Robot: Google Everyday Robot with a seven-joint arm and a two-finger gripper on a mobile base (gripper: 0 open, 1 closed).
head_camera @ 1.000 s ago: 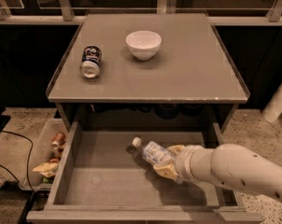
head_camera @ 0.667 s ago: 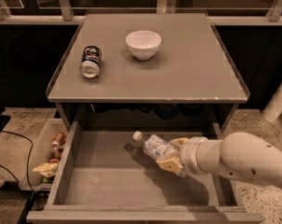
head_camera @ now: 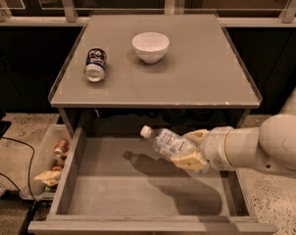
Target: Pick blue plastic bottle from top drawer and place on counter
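Gripper (head_camera: pixel 189 150) clamped on blue plastic bottle (head_camera: pixel 165 142), fingers pinching the lower body, near the base end. Bottle tilted, white cap pointing up and left, held clear of the floor of the top drawer (head_camera: pixel 69 173); its shadow falls on the drawer bottom to the left. Bottle hangs over the rear middle of the open drawer, just under and in front of the counter (head_camera: pixel 202 77) lip. Arm (head_camera: pixel 265 148) enters from the right. On the counter: white bowl (head_camera: pixel 150 46) toward the back centre, soda can (head_camera: pixel 95 65) lying on its side at left; right half bare. Risks, as I judge them: grip sits far from the cap, so the long free end could swing or the slick plastic could slide out during the lift. A straight rise would likely catch the cap on the counter's front edge; needs pulling outward first. Set down on its side, the round bottle may roll toward the front. Placement left or centre risks knocking the can or bowl.
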